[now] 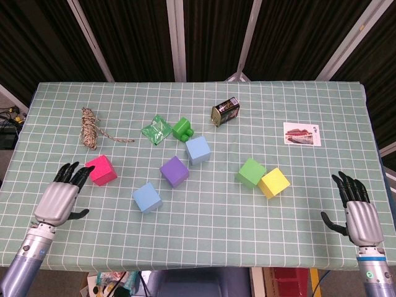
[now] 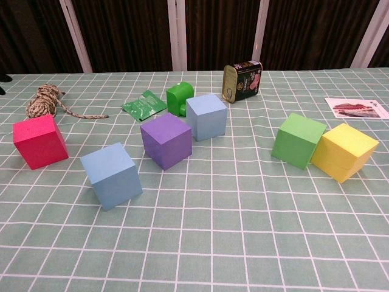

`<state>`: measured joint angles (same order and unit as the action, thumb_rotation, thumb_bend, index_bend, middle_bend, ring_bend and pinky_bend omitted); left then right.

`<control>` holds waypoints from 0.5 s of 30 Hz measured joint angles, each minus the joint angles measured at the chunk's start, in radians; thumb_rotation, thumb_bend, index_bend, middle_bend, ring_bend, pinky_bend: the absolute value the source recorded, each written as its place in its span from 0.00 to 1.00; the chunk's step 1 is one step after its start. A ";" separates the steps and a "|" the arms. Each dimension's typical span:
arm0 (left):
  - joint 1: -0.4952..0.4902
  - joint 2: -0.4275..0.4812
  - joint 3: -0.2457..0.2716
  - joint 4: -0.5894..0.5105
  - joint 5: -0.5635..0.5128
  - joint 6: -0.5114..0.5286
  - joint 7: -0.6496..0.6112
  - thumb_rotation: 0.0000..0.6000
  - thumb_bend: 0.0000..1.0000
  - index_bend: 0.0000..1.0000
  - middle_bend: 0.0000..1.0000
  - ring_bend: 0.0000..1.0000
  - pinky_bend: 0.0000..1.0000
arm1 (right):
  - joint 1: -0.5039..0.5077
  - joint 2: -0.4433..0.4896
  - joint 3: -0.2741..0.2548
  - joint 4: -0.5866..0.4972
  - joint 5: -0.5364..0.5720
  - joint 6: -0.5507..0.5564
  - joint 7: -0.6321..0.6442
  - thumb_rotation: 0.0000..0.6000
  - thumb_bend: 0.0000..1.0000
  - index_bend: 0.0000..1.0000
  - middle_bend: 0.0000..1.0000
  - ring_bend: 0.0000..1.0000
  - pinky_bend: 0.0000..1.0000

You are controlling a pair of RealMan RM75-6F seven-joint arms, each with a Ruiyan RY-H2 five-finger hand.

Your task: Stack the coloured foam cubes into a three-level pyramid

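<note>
A table (image 1: 204, 216) covered in a pale green checked cloth fills the head view, with dark slatted panels behind it. Six foam cubes lie loose on it in a single layer; nothing is stacked yet.

The left hand (image 1: 59, 198) hovers at the near left, empty, fingers extended and slightly apart. Its fingertips (image 1: 74, 173) point up the table at the pink cube (image 1: 101, 170), which lies just ahead and slightly to the hand's right. From above the fingertips seem almost to touch it, but the chest view shows them at its left edge, clear of the cube. This hand is by far the nearer to the pink cube, so it looks the natural one for a first grasp. The cube is square, with no long axis to align to.

The right hand (image 1: 359, 213) hovers at the near right edge, also empty with fingers spread, well apart from every cube.

Moving right from pink: a blue cube (image 2: 112, 175), a purple cube (image 2: 166, 141), and a second blue cube (image 2: 206, 116) just behind it. Further right a green cube (image 2: 298, 140) touches a yellow cube (image 2: 344, 151).

Smaller things sit toward the back: a rope coil (image 1: 90, 127), a tin (image 2: 242, 79), a postcard (image 1: 302, 133), a green packet (image 1: 156, 129) and a small green toy (image 2: 180, 97).
</note>
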<state>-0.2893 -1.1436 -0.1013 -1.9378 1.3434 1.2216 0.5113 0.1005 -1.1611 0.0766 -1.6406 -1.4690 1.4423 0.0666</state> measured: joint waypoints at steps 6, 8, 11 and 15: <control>-0.073 -0.040 -0.018 -0.059 -0.110 -0.062 0.154 1.00 0.17 0.04 0.19 0.00 0.00 | 0.000 0.002 0.001 -0.001 0.003 -0.003 0.007 1.00 0.31 0.00 0.00 0.00 0.00; -0.101 -0.064 -0.022 -0.071 -0.144 -0.076 0.205 1.00 0.18 0.04 0.19 0.00 0.00 | 0.001 0.003 0.001 -0.002 0.004 -0.004 0.009 1.00 0.31 0.00 0.00 0.00 0.00; -0.142 -0.109 -0.028 -0.079 -0.189 -0.091 0.269 1.00 0.19 0.04 0.18 0.00 0.00 | 0.001 0.003 0.001 -0.004 0.006 -0.006 0.013 1.00 0.31 0.00 0.00 0.00 0.00; -0.198 -0.158 -0.033 -0.079 -0.244 -0.117 0.331 1.00 0.19 0.03 0.16 0.00 0.00 | 0.001 0.005 0.002 -0.006 0.010 -0.009 0.019 1.00 0.31 0.00 0.00 0.00 0.00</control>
<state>-0.4870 -1.3017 -0.1339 -2.0172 1.0992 1.1050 0.8419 0.1014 -1.1558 0.0790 -1.6467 -1.4592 1.4332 0.0854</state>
